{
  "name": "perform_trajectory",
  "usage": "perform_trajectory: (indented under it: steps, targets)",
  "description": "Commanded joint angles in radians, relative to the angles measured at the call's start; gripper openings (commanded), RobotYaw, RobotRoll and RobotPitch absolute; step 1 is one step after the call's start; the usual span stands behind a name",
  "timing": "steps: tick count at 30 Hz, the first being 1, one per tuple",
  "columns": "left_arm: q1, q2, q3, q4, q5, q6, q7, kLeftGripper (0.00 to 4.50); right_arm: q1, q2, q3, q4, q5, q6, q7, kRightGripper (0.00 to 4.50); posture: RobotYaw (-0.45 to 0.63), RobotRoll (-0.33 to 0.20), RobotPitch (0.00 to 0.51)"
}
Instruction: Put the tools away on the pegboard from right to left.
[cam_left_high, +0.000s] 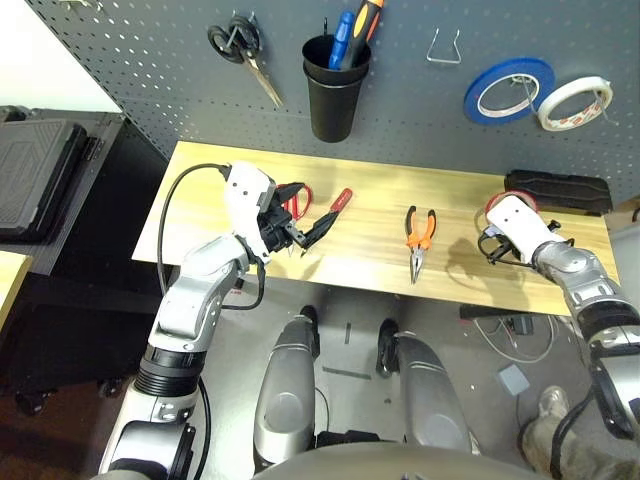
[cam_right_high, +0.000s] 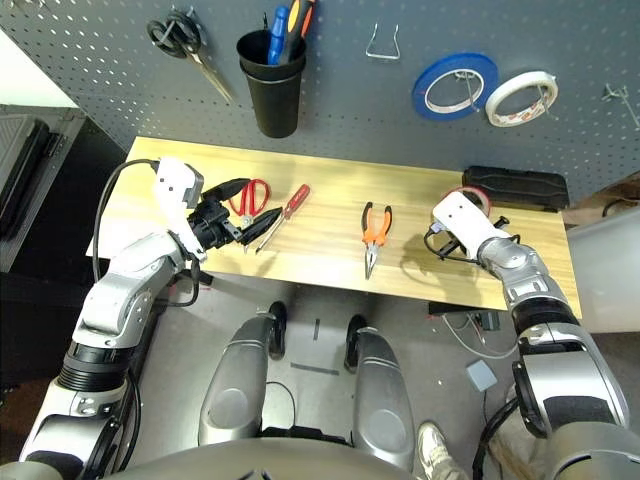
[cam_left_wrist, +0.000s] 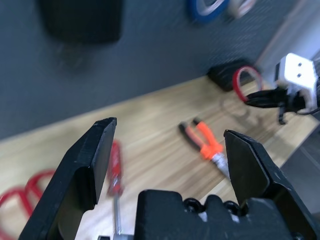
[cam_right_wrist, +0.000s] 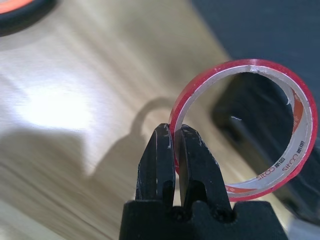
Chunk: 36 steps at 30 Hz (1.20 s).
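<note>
right gripper (cam_right_wrist: 173, 150): it's pinching the thin red tape ring (cam_right_wrist: 280, 120) by its near rim, jaws clamped tight on the band, at the right end of the wooden table (cam_left_high: 370, 250). The ring's standing on edge with its open face turned toward the wrist cam, right in front of a flat black box (cam_left_high: 557, 190).

left gripper (cam_right_high: 255, 225): it's hanging over the left end of the table with both black fingers (cam_left_wrist: 87, 170) spread wide and nothing between them.

pliers (cam_left_high: 419, 240): they're lying flat mid-table, long axis running near to far, orange-and-black handles at the far end and the nose pointing at the near edge.

screwdriver (cam_left_high: 328, 215): it's sitting on a diagonal, red handle far-right, shaft running near-left toward the left gripper.

red-handled scissors (cam_right_high: 250, 196): they're lying just left of the screwdriver; the gripper's partly covering them in the head views, so I can't call where the blades are pointing.

pegboard (cam_left_high: 420, 100): it's standing at the far side, carrying black-handled scissors (cam_left_high: 243, 52), a black cup (cam_left_high: 334, 88), an empty metal hook (cam_left_high: 443, 47), a blue tape roll (cam_left_high: 508, 89) and a white tape roll (cam_left_high: 575, 103).

view differences: the right wrist cam's showing the exact pinch on the ring, which the head views are hiding behind the white hand.
</note>
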Motion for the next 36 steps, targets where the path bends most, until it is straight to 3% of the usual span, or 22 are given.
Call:
perform_trajectory:
  steps: [1, 9, 21, 26, 36]
  targets:
    - [0.004, -0.004, -0.017, -0.064, -0.041, -0.015, -0.034, 4.50, 0.068, -0.023, -0.044, -0.029, 0.014, -0.079, -0.055, 0.02, 0.19, 0.000, 0.294]
    - [-0.054, -0.024, -0.046, -0.155, -0.103, -0.007, -0.049, 4.50, 0.119, -0.087, -0.099, 0.032, -0.001, -0.269, -0.154, 0.02, 0.16, 0.000, 0.278]
    - [-0.145, -0.019, -0.120, -0.193, -0.126, 0.002, -0.093, 4.50, 0.028, -0.233, -0.119, 0.240, -0.033, -0.474, -0.303, 0.02, 0.13, 0.000, 0.262]
    - [-0.158, -0.021, -0.139, -0.185, -0.122, 0.000, -0.100, 4.50, -0.054, -0.266, -0.108, 0.289, -0.054, -0.518, -0.338, 0.02, 0.13, 0.000, 0.259]
    - [-0.168, -0.023, -0.156, -0.171, -0.105, -0.005, -0.090, 4.50, -0.337, -0.259, -0.035, 0.403, -0.099, -0.312, -0.261, 0.02, 0.14, 0.000, 0.260]
